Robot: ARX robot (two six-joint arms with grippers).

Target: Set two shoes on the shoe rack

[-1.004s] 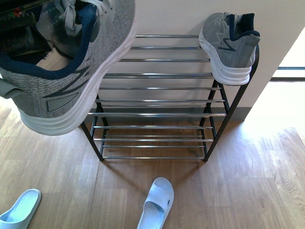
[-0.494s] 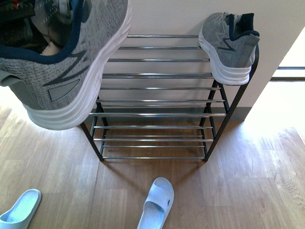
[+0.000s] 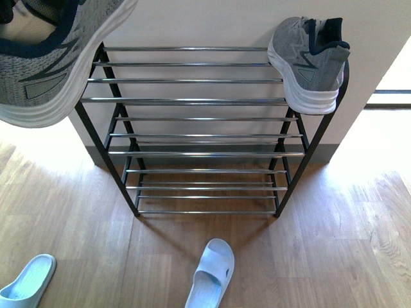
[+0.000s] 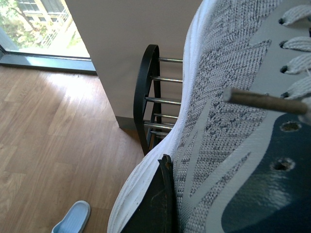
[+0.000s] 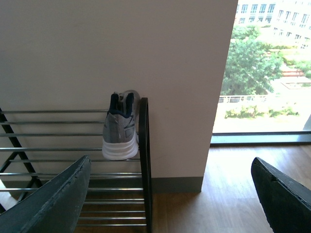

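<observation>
My left gripper [image 4: 181,171] is shut on a grey knit sneaker [image 4: 218,121]; one dark finger [image 4: 156,204] presses on its white sole. In the front view this sneaker [image 3: 51,70] hangs in the air at the top left, beside and above the left end of the shoe rack [image 3: 199,101]. The other grey sneaker [image 3: 308,64] stands on the right end of the rack's top tier, heel towards me. It also shows in the right wrist view [image 5: 119,128]. My right gripper [image 5: 170,194] is open and empty, in front of the rack's right end frame [image 5: 144,160].
Two pale blue slides lie on the wooden floor in front of the rack, one in the middle [image 3: 210,273] and one at the far left [image 3: 26,279]. A cream wall [image 3: 225,22] stands behind the rack. Bright windows open on both sides.
The held sneaker has moved left and up in the front view, uncovering the rack's left end. The sneaker on the rack and the slides have not moved.
</observation>
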